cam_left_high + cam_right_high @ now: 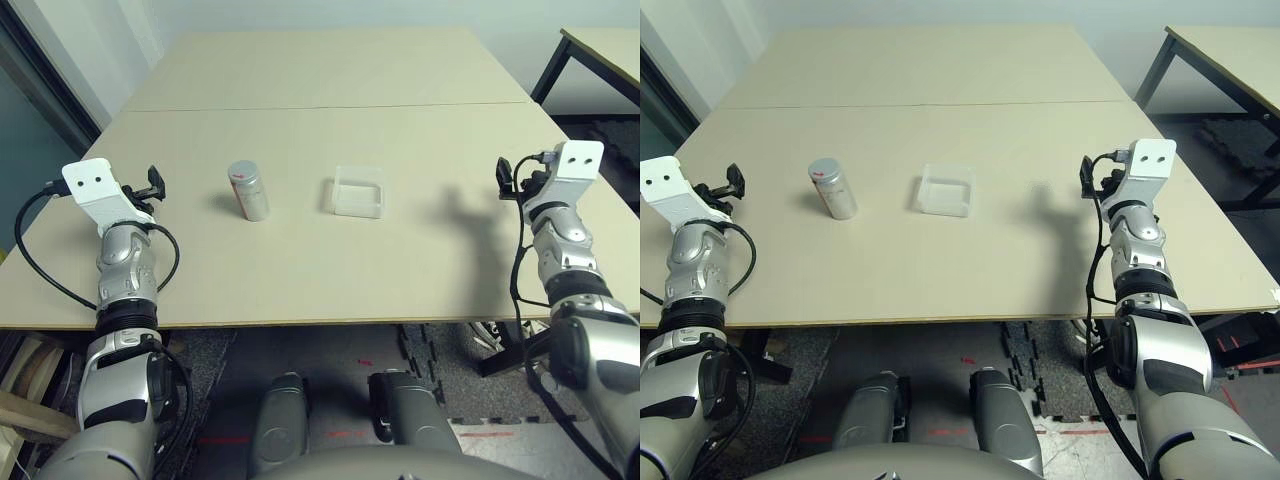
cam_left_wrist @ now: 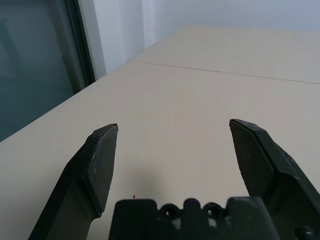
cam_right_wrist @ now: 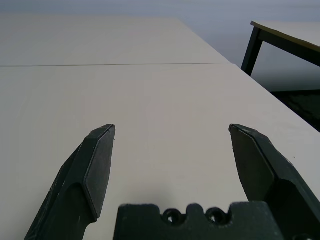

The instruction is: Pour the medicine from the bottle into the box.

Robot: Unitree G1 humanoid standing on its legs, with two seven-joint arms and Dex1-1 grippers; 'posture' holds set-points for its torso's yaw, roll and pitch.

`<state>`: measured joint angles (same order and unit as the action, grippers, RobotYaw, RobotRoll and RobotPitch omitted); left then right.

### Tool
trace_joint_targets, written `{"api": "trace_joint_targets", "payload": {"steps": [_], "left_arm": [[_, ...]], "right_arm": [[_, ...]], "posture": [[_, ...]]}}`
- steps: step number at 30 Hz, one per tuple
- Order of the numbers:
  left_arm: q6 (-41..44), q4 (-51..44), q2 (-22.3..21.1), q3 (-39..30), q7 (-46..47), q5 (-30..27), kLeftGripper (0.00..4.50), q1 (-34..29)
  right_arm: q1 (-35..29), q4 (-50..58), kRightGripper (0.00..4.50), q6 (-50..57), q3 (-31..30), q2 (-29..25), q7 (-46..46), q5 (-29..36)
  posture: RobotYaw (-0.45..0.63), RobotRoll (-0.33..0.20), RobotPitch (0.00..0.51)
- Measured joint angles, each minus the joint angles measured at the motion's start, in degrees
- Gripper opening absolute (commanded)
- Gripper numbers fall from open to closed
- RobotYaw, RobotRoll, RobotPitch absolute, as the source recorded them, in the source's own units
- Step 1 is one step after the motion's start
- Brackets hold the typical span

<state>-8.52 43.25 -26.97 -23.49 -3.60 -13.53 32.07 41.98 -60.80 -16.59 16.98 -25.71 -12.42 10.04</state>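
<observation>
Medicine is not yet poured; no step is begun. The table [image 1: 300, 270] carries everything. Both grippers are held above its side edges, well apart from the goods: the left gripper [image 2: 172, 150] with jaws spread wide and empty, the right gripper [image 3: 172, 150] likewise. The box [image 1: 358, 190] lies lidless near the middle, the capped bottle [image 1: 247, 190] upright beside it, toward the left edge. A reach for the bottle is judged next, and its cap must be removed.
</observation>
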Motion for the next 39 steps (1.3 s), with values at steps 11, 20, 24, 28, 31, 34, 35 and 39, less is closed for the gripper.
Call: {"api": "trace_joint_targets", "payload": {"steps": [11,20,24,28,31,34,35,39], "left_arm": [[-0.37,-0.25,-1.28,1.16,-12.00,-1.59,4.48,0.19],[-1.25,-2.04,-8.08,1.70,-30.53,-4.25,4.48,-1.69],[2.24,-5.01,-11.08,1.68,-41.49,-8.20,4.48,-3.23],[6.59,-7.85,-14.87,2.36,-52.51,-10.66,4.48,-4.31],[9.65,-9.39,-15.76,3.31,-58.13,-11.94,4.48,-5.48],[12.05,-10.13,-16.24,4.73,-62.82,-12.19,4.48,-6.28],[12.83,-11.03,-16.32,4.88,-63.95,-12.35,4.48,-6.46],[14.00,-13.35,-17.07,5.18,-66.59,-12.74,4.48,-7.84]], "right_arm": [[-0.07,0.83,4.50,0.32,-0.18,-0.26,-4.39,0.42],[-0.77,11.74,4.50,7.23,-6.07,-3.16,-25.49,0.60],[-0.85,16.88,4.50,9.30,-10.37,-4.92,-33.93,-0.23],[-0.07,21.72,4.50,13.57,-12.01,-5.44,-40.45,0.63],[0.34,24.39,4.50,16.27,-12.62,-5.33,-42.58,0.81],[1.38,26.29,4.50,18.17,-13.12,-5.27,-43.87,1.17],[1.67,26.99,4.50,18.52,-13.39,-5.22,-44.10,1.24],[1.91,27.88,4.50,19.64,-13.96,-5.04,-44.93,1.32]], "posture": [[0.00,0.000,0.071],[0.01,0.000,0.086],[0.01,0.000,0.097],[0.00,0.000,0.097],[0.00,0.000,0.087],[0.00,0.000,0.079],[0.00,0.000,0.075],[0.00,0.000,0.072]]}}
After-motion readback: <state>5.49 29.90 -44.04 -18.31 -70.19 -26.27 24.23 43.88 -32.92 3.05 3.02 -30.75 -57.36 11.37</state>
